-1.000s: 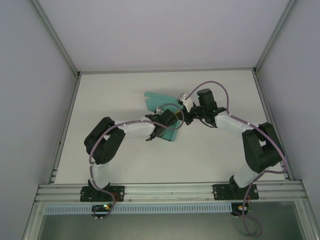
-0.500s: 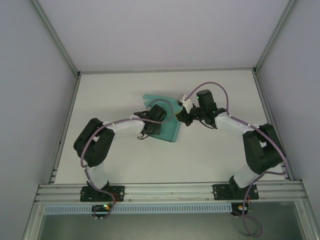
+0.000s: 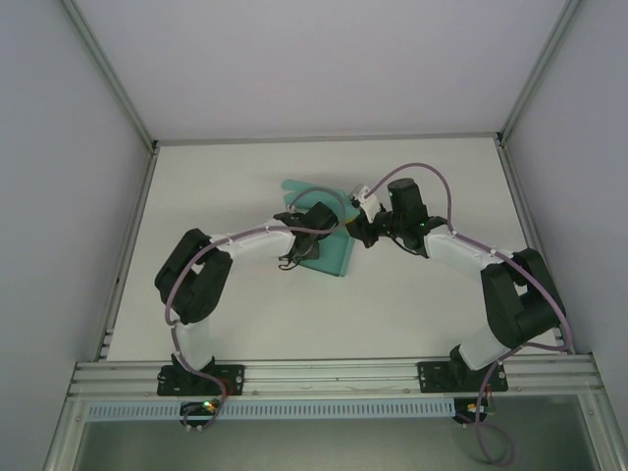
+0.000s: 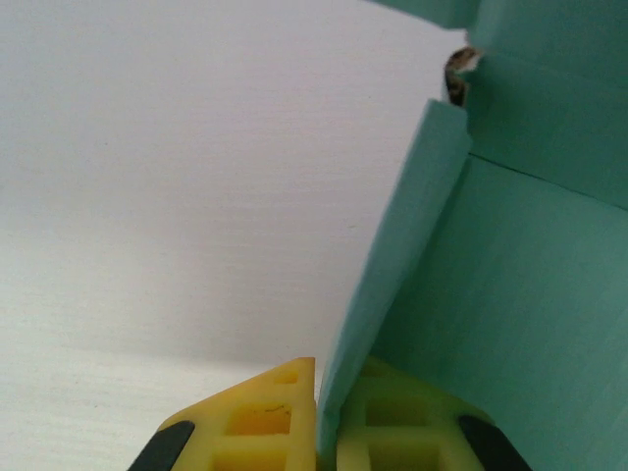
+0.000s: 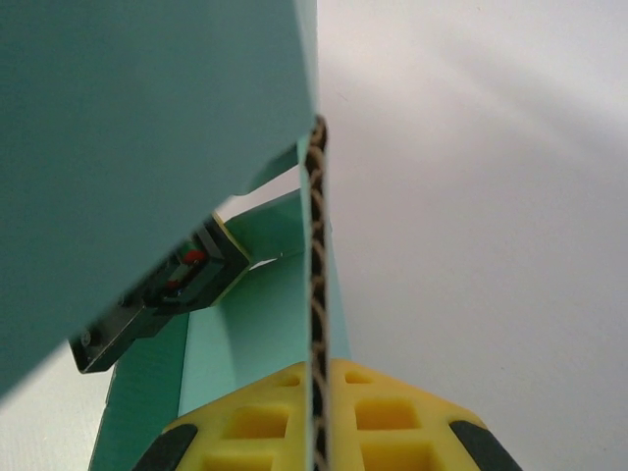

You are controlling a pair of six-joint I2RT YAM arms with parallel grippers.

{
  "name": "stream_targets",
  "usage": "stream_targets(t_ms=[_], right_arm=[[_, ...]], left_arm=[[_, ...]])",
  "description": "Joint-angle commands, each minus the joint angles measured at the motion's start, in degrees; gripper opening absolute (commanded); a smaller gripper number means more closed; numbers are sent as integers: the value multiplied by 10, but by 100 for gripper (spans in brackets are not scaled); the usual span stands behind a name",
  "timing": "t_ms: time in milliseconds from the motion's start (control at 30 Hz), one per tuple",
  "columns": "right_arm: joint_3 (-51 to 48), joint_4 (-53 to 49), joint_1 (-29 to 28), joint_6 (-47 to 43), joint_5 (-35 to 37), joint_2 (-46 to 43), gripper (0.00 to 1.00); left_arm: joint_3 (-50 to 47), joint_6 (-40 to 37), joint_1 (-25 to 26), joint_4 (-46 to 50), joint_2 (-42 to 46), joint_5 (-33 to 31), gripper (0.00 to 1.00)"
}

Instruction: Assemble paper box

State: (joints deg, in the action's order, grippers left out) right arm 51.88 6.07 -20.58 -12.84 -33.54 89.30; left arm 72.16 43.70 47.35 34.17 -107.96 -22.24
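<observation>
While left gripper (image 4: 319,397) and right gripper (image 5: 316,397) pinch it, paper box (image 3: 332,258) is plain.

White table (image 3: 245,314); teal paper box (image 3: 334,257) at middle, contact unclear.

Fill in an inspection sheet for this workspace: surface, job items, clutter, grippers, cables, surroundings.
Surface: white table top, flat, no marks seen.
Job's things: teal-green thin card paper box, partly folded and not yet closed, near the table's middle between the two arms.
Clutter: nothing seen.
Grippers: left gripper shut on the edge of one card panel; right gripper shut on the edge of another panel.
Cables: purple cables run along both arms, one looping above the right wrist; no snag seen.
Surroundings: pale enclosure walls on three sides; aluminium frame rail along the near edge.
</observation>
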Motion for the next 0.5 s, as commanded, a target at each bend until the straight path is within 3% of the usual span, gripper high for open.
stream_targets(t_ms=[0,200,333,467], right_arm=[[-2,-10,-4,11,-38,-36,0],[2,-15,-2,-21,-52,-24,0],[8,-22,-1,-53,-79,-6,0],[13,-17,0,-72,-97,18,0]], left_arm=[[-12,-33,-8,50,-19,-85,14],[-56,-103,-6,-16,42,-5,37],[-75,-118,-1,-39,95,41,64],[-104,-115,-3,-66,149,79,81]])
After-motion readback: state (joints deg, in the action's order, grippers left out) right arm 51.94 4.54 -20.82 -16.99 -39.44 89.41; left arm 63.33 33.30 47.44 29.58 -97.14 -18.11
